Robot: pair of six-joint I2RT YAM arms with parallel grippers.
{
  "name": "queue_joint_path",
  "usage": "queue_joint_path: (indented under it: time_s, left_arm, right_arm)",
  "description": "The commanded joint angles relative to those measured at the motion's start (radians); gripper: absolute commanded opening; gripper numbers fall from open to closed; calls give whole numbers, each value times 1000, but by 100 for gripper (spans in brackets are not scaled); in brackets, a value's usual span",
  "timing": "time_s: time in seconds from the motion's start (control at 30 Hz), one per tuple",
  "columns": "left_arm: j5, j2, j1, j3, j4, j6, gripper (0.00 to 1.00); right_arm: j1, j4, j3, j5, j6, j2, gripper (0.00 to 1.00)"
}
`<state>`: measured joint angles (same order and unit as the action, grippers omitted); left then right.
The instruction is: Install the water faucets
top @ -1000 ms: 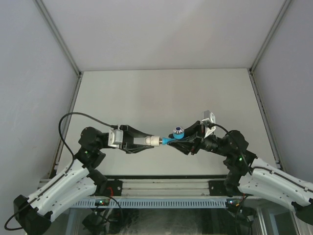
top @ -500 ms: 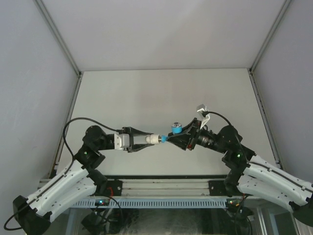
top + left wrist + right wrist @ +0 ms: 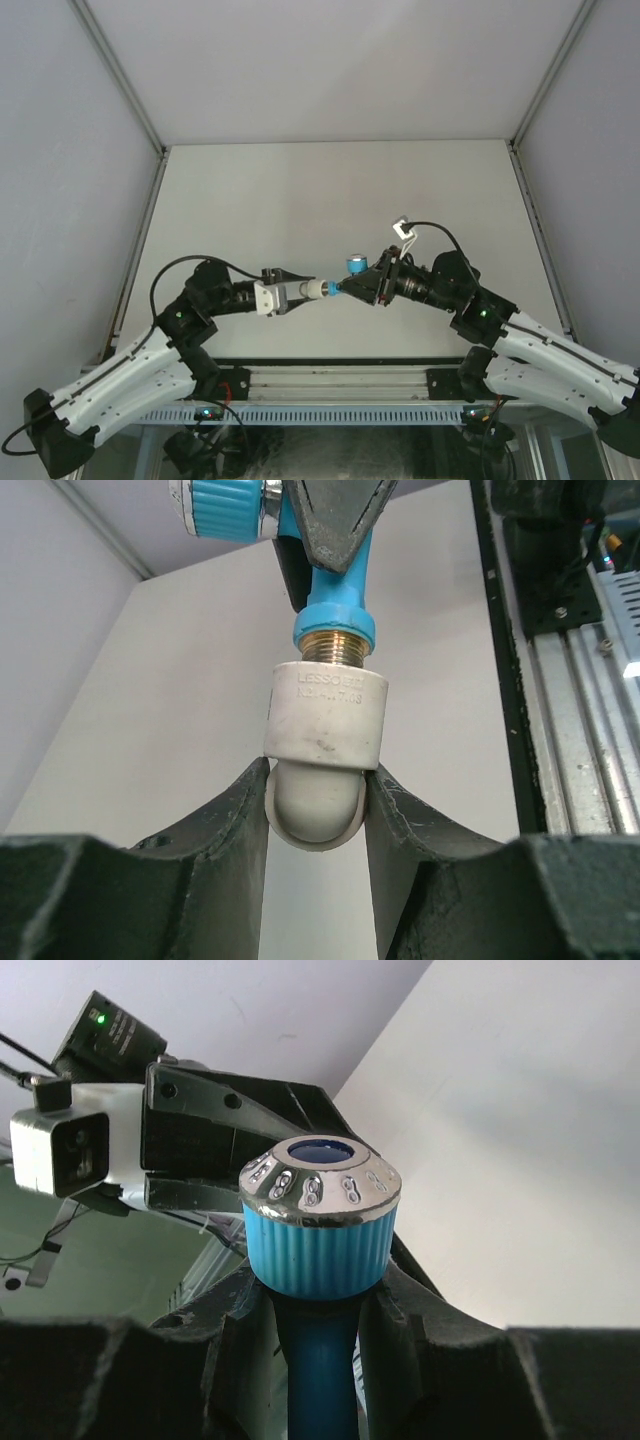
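The bright blue water faucet [image 3: 351, 272] hangs above the table in the middle of the top view, between the two arms. My right gripper [image 3: 356, 284] is shut on its blue body just below the ribbed, chrome-capped handle [image 3: 320, 1228]. Its brass threaded end [image 3: 333, 652] sits in the mouth of a white-grey pipe fitting [image 3: 325, 730]. My left gripper [image 3: 318, 780] is shut on the rounded back of that fitting [image 3: 313, 288]. Faucet and fitting lie in one line from left to right.
The pale table [image 3: 330, 190] is walled by grey panels on three sides. An aluminium rail with a cable chain [image 3: 330, 410] runs along the near edge behind the arm bases. The black frame and rail [image 3: 560, 680] show at the right of the left wrist view.
Both wrists have rolled while keeping their grips. The right wrist's camera has swung toward the middle; the left wrist's camera has turned to the near side. The joined faucet and fitting have barely shifted.
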<state>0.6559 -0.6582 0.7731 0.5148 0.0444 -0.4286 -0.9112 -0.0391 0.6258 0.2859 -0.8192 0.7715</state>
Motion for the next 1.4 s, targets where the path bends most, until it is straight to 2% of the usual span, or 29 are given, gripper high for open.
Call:
queue_joint_path:
  time_s: [0.0,0.2,0.3,0.4,0.6,0.7,0.87,1.07,1.1,1.13,1.27,1.37]
  left_arm:
    - [-123,13,55,72,119,-54,0]
    - [-222,7,98,112,7,-87,0]
    - [-294,-13,144,141,-62,-148,0]
    - [-396,-26,204,132,-60,-195,0]
    - [-517,-43,253,112,10,-203,0]
    - [-580,-43,291,96,42,-233,0]
    - [-567,-27,293,56,131,-211,0]
    - [-534,-2,293,13,203,-207,0]
    - [-496,8,293,9,205,-216,0]
    - [-485,11,293,10,206,-219,0]
    - [-482,25,294,11,206,-231,0]
    - [-488,27,293,13,203,-249,0]
  right_arm:
    - [-53,34,27,-68,-59,14,0]
    - [-97,54,30,-146,66,8,0]
    - [-102,72,38,-155,103,18,0]
    - [-96,87,39,-177,29,27,0]
    - [-143,107,32,-303,-27,50,0]
    - [-143,58,5,-305,-80,46,0]
    - [-111,-103,-73,-232,-180,29,0]
    - [-41,-140,-75,-79,-223,26,0]
    - [23,-138,-67,44,-230,28,0]
    - [43,-117,-58,78,-223,28,0]
    - [72,-14,-19,112,-169,12,0]
    - [115,21,-13,157,-210,14,0]
